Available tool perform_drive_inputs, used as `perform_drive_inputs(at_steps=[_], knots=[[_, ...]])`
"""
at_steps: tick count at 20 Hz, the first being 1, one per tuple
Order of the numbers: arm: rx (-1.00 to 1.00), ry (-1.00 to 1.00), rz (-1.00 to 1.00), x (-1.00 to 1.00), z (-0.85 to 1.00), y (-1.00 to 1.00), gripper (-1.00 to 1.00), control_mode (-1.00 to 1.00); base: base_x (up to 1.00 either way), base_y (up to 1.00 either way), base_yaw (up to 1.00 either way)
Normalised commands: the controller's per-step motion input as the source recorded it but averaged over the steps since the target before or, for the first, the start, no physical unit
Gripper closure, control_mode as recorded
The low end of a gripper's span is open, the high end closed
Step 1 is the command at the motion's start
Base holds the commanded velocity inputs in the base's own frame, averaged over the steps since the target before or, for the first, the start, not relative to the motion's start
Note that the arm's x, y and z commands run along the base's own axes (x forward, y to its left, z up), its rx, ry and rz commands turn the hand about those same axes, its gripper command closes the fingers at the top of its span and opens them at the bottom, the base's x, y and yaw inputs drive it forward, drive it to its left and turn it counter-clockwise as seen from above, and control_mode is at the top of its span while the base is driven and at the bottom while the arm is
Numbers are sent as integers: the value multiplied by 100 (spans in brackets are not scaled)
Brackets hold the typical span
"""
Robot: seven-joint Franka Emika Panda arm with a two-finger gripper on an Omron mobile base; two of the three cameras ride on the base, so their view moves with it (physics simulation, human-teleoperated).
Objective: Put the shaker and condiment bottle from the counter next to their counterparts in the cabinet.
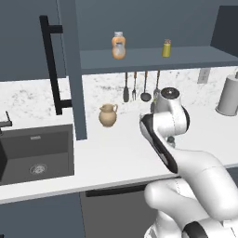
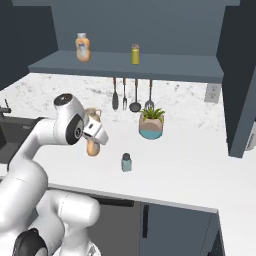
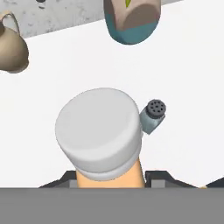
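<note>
Fingers (image 3: 70, 178) clamp the bottle (image 3: 99, 131) low on its body, mid-counter (image 3: 183, 65); it could tip when lifted, knocking the shaker (image 3: 153, 116) just beside.

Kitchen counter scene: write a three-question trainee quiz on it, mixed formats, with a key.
1. True or false: the gripper is shut on the orange bottle.
2. What stands on the cabinet shelf beside the other orange bottle? A) tan jug B) yellow shaker C) potted plant
3. Fill in: the blue-grey shaker stands on the ____.

Key: 1 true. 2 B, the yellow shaker. 3 counter.
</note>
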Motion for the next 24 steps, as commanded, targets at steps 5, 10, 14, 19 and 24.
perform_drive_inputs(at_steps=[5, 10, 14, 19, 24], knots=[[0, -30, 16, -33, 66, 0, 100, -100, 0, 0, 0], [-3, -43, 17, -46, 85, 1, 100, -100, 0, 0, 0], [-4, -25, 22, -14, 86, 23, 100, -100, 0, 0, 0], [0, -14, 28, -8, 96, 21, 100, -100, 0, 0, 0], [0, -10, 21, -7, 100, 0, 100, -100, 0, 0, 0]])
